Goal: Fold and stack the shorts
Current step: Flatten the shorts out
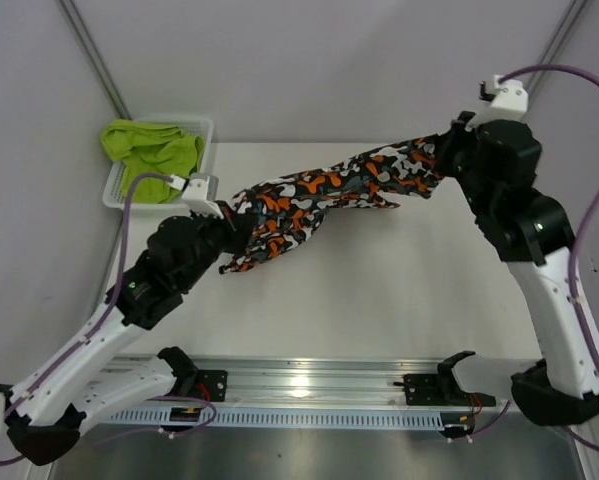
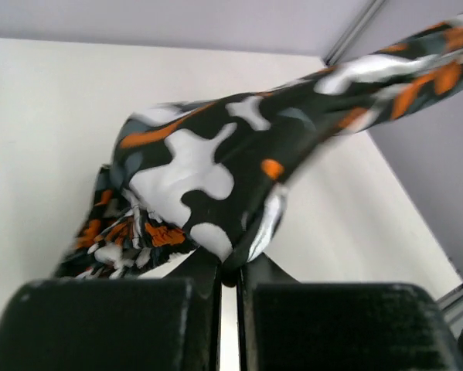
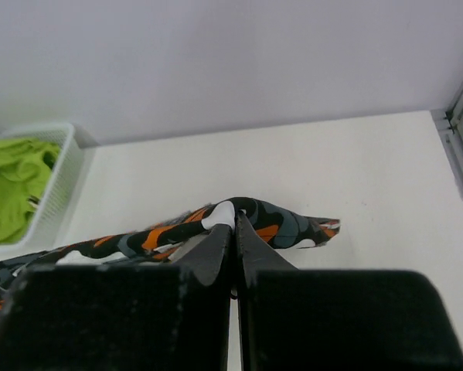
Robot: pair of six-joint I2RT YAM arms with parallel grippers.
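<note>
Green shorts [image 1: 151, 148] lie bunched in the basket [image 1: 207, 128] at the far left, and a little to the right the left end effector [image 2: 229, 269] is shut tight on one end of the camo shorts [image 1: 324, 195]. They stretch like a rope over the worktop [image 1: 379, 300] to the right end effector [image 3: 236, 226], which is shut tight on the other end. If the arms pull too hard, the cloth could slip out of a thin pinch, and because it is bunched up it may land crumpled, not flat.
</note>
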